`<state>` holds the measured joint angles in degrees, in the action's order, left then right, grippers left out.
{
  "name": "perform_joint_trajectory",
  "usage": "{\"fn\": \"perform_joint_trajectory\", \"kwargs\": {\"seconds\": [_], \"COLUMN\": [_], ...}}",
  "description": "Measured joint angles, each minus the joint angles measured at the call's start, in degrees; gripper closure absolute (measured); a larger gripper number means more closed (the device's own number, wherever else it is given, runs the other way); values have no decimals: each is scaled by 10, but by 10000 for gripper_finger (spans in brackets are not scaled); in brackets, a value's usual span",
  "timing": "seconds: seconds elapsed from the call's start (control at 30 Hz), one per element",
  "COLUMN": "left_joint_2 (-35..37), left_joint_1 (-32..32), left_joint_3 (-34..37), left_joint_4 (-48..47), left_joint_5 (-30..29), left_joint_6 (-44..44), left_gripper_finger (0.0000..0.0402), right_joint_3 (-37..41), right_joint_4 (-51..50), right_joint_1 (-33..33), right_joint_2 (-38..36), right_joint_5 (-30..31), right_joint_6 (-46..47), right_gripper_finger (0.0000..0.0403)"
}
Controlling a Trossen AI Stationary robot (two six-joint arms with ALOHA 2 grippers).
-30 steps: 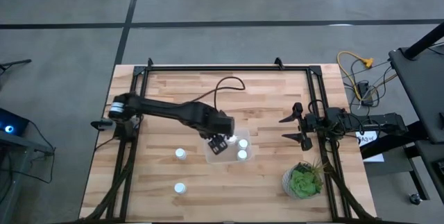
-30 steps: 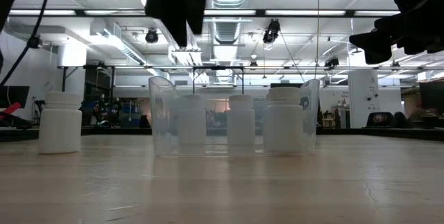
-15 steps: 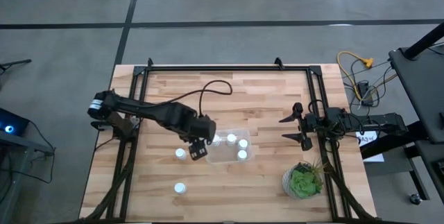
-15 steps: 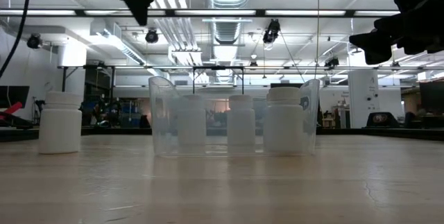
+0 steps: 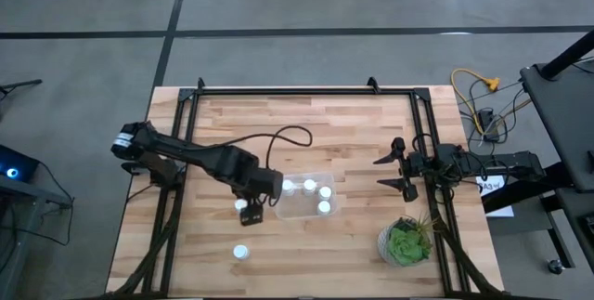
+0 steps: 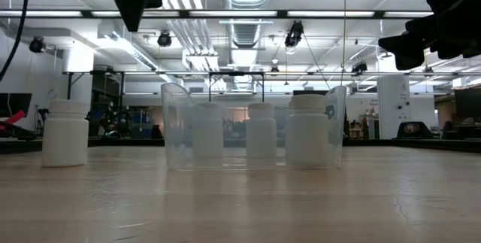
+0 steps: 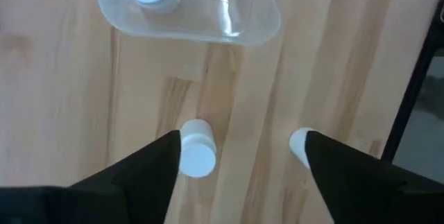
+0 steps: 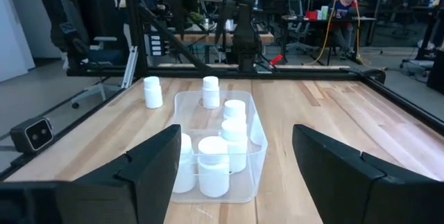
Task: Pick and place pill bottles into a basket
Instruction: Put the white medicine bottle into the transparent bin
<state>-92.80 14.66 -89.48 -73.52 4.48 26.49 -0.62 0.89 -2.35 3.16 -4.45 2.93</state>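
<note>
Basket [image 5: 304,198] sits near the middle of the tabletop, toward the front edge; I count four pill bottles [image 8: 214,166] standing inside it. Left gripper [image 5: 251,213] hangs above a loose bottle [image 5: 242,205] just beside the basket's left wall, jaws apart, empty. A second loose bottle [image 5: 240,253] stands nearer the front edge. Right gripper [image 5: 393,171] waits at the right edge, jaws apparently apart.

Two black jointed arms; left arm [image 5: 200,157] with looping black cable [image 5: 283,136]; wedge-shaped black fingers [image 7: 139,175].
</note>
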Motion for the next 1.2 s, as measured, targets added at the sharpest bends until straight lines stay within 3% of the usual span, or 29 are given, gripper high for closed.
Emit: {"fn": "perform_joint_trajectory", "kwargs": {"seconds": [0.2, 0.3, 0.5, 0.63, 0.8, 1.0, 1.2], "left_joint_2": [36, 71, 163, 198, 205, 194, 177], "left_joint_1": [8, 24, 47, 48, 48, 50, 50], "left_joint_3": [47, 99, 242, 297, 333, 372, 382], "left_joint_4": [2, 18, 161, 168, 179, 258, 261], "left_joint_5": [-5, -26, -42, -45, -65, -65, -65], "left_joint_6": [-23, -46, -11, 6, 0, -13, -30], "left_gripper_finger": [60, 55, 55, 55, 55, 55, 55], "right_joint_3": [0, 0, 0, 0, 0, 0, 0], "right_joint_4": [0, 0, 0, 0, 0, 0, 0], "right_joint_1": [0, 0, 0, 0, 0, 0, 0], "right_joint_2": [0, 0, 0, 0, 0, 0, 0], "right_joint_5": [0, 0, 0, 0, 1, 1, 1], "right_joint_6": [-3, 1, 1, -4, -3, 1, 1], "right_gripper_finger": [138, 138, 138, 138, 138, 138, 138]}}
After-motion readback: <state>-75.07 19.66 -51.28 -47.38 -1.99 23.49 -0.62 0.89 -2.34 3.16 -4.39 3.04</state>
